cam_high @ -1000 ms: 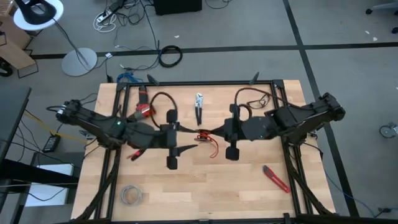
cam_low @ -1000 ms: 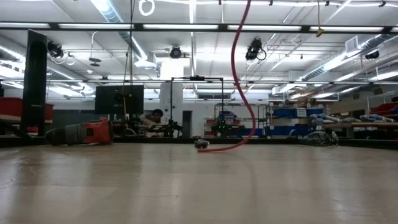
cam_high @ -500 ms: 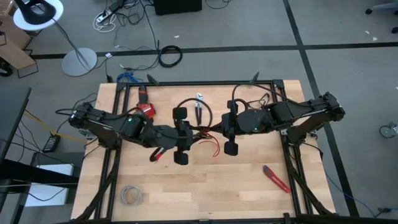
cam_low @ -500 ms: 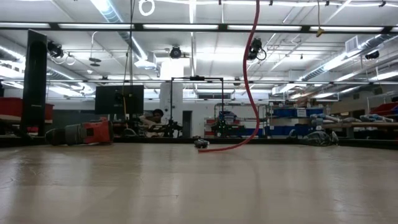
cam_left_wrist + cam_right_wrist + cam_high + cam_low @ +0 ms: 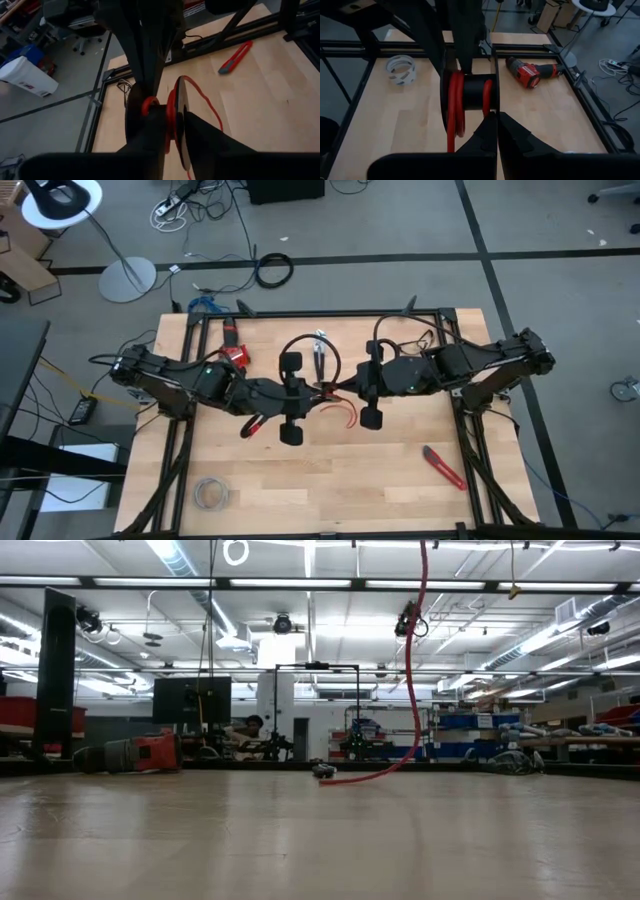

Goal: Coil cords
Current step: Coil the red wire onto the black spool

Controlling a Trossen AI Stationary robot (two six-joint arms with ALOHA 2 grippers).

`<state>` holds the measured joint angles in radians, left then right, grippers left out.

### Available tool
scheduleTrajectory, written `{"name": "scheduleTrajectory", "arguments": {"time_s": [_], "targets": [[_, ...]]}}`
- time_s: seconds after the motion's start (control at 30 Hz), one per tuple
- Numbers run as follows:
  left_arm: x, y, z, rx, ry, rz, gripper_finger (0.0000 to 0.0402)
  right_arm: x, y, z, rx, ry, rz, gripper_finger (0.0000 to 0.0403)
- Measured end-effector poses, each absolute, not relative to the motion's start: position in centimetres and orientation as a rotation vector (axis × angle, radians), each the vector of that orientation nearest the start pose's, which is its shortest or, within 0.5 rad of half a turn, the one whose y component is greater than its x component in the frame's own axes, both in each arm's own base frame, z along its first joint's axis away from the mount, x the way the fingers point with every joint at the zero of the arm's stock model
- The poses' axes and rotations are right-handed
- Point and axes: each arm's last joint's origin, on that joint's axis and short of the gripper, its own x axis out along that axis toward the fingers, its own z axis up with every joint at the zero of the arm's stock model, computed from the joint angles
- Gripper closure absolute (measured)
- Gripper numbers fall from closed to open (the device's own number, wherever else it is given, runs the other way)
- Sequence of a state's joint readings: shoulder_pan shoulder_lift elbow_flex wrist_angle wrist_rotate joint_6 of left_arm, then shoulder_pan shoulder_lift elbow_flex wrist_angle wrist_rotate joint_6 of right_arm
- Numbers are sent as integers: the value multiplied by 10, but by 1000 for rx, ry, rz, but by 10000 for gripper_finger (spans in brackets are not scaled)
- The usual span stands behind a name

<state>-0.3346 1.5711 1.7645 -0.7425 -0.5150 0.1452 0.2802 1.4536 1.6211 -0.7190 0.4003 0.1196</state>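
The thin red cord (image 5: 345, 412) runs between my two grippers at the table's middle. Some of it is gathered in loops (image 5: 454, 105). In the low view the red cord (image 5: 410, 690) hangs down in a curve, and its lower end (image 5: 340, 780) lies on the wood. My left gripper (image 5: 314, 394) reaches in from the left, its fingers close together around the rim of a black spool wound with red cord (image 5: 171, 117). My right gripper (image 5: 343, 389) faces it from the right and is shut. The two sets of fingertips almost meet. My left gripper has several red strands (image 5: 170, 125) between its two fingers, wound on the spool. The loops stand clear of the table, and a slack length (image 5: 212, 107) curves away past the fingers. My right gripper holds a red loop (image 5: 148, 105) at its fingertips, coming from the spool between the grippers. Its own wrist view shows the red loops at the shut fingers (image 5: 487, 131).
A red drill (image 5: 232, 356) lies at the far left, pliers (image 5: 320, 352) just beyond the grippers. A red utility knife (image 5: 443, 467) lies near right and a pale grey wire coil (image 5: 210, 493) near left. Black frame rails (image 5: 330, 313) border the table.
My left gripper has moved toward the table's right and slightly toward its far edge, up to my right gripper, and has then kept still. The cord's hanging length in the low view has swung sideways, while its end on the table has stayed put.
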Motion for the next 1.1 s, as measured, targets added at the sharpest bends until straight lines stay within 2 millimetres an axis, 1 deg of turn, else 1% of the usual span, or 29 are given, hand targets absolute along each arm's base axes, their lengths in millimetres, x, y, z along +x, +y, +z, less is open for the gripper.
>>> {"name": "scheduleTrajectory", "arguments": {"time_s": [0.3,0.43,0.57,0.77,0.87,1.0,1.1], "targets": [[314,-94,425,363,513,148,391,292,72,416,-76,507,-173,403],[314,-94,425,344,510,153,397,293,73,418,-110,488,-164,402],[312,-94,429,311,490,154,400,294,79,423,-153,440,-147,390],[315,-97,430,275,457,141,401,292,96,434,-247,324,-177,363],[319,-99,432,242,384,128,401,289,108,441,-295,261,-165,348],[325,-102,422,224,309,95,401,283,127,450,-374,172,-173,328],[328,-104,414,187,218,60,401,273,146,459,-456,103,-201,317]]}}
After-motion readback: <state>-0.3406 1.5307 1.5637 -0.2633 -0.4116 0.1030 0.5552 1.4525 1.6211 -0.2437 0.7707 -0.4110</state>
